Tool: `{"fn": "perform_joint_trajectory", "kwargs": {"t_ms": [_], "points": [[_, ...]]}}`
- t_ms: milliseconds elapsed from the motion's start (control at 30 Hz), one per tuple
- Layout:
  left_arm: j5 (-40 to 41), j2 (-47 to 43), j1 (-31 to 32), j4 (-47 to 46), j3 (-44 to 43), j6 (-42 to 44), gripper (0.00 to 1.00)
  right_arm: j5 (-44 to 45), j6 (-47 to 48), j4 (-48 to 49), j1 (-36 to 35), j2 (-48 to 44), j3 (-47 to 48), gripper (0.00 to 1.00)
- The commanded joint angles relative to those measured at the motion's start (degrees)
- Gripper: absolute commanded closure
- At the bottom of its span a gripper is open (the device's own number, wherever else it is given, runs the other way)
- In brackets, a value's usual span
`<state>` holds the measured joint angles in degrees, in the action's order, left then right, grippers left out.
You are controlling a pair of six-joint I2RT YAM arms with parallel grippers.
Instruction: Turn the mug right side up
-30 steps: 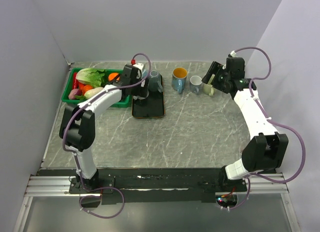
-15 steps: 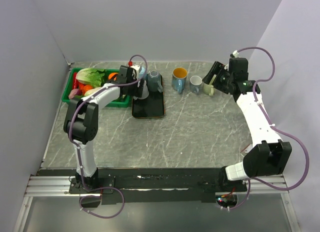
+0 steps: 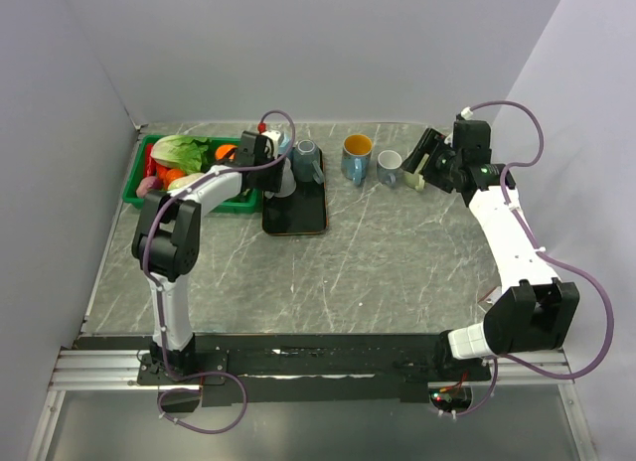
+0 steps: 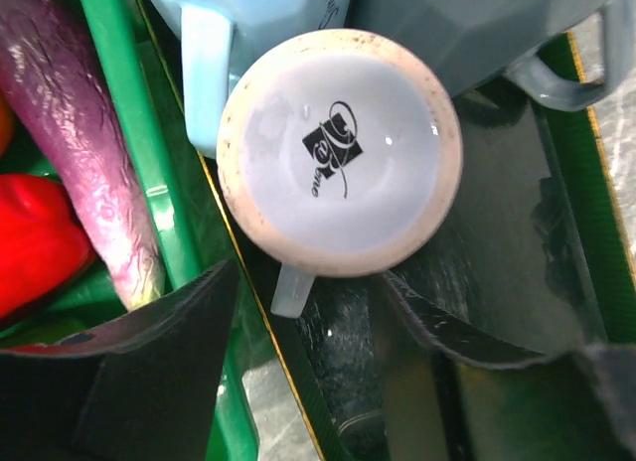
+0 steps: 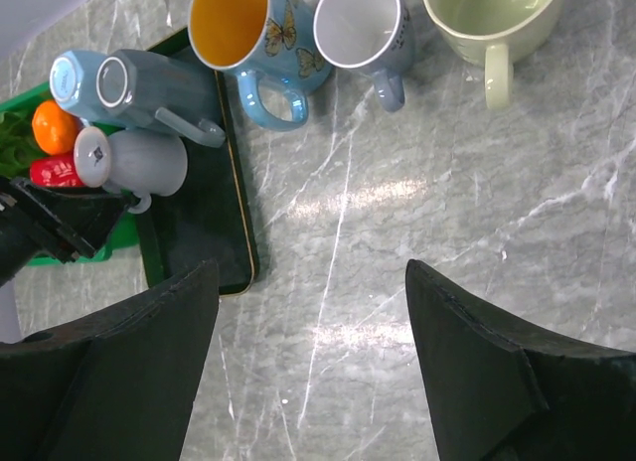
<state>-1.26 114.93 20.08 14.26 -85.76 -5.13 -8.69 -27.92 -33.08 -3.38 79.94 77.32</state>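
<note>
A white mug [image 4: 338,153] stands upside down on the black tray [image 4: 517,232], its printed base up and its handle [image 4: 293,287] pointing at my left gripper [image 4: 318,382]. That gripper is open just above the handle and holds nothing. The same mug shows in the right wrist view [image 5: 129,163], next to an upside-down light blue mug [image 5: 75,78] and an upside-down grey-blue mug [image 5: 149,83]. In the top view the left gripper [image 3: 270,173] covers the white mug. My right gripper [image 3: 422,166] is open and empty above the table at the back right.
A green basket [image 3: 134,178] of vegetables stands left of the tray [image 3: 293,218]; an aubergine [image 4: 70,133] and a red pepper [image 4: 30,242] lie close to the left finger. A butterfly mug [image 5: 238,24], a white-lined mug [image 5: 358,24] and a pale green mug [image 5: 487,14] stand upright.
The left arm's elbow has swung slightly right while its gripper stays over the tray's back left corner. The right gripper has hardly moved.
</note>
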Motion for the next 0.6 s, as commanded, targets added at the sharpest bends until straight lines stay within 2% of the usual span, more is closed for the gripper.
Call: {"fn": "perform_joint_trajectory", "kwargs": {"t_ms": [0,267,567], "points": [[0.46,0.99,0.14,-2.39,-2.05,0.99,0.43,0.07,-0.64,1.44,-0.23,-2.16,-0.33,0.19],[0.99,0.47,0.14,-6.25,-1.0,-1.2,0.51,0.86,-0.55,1.18,-0.23,-2.16,0.02,0.2],[0.99,0.38,0.14,-7.23,-0.2,-2.08,0.66,1.04,-0.82,1.26,-0.23,-3.04,-1.03,0.2]]}}
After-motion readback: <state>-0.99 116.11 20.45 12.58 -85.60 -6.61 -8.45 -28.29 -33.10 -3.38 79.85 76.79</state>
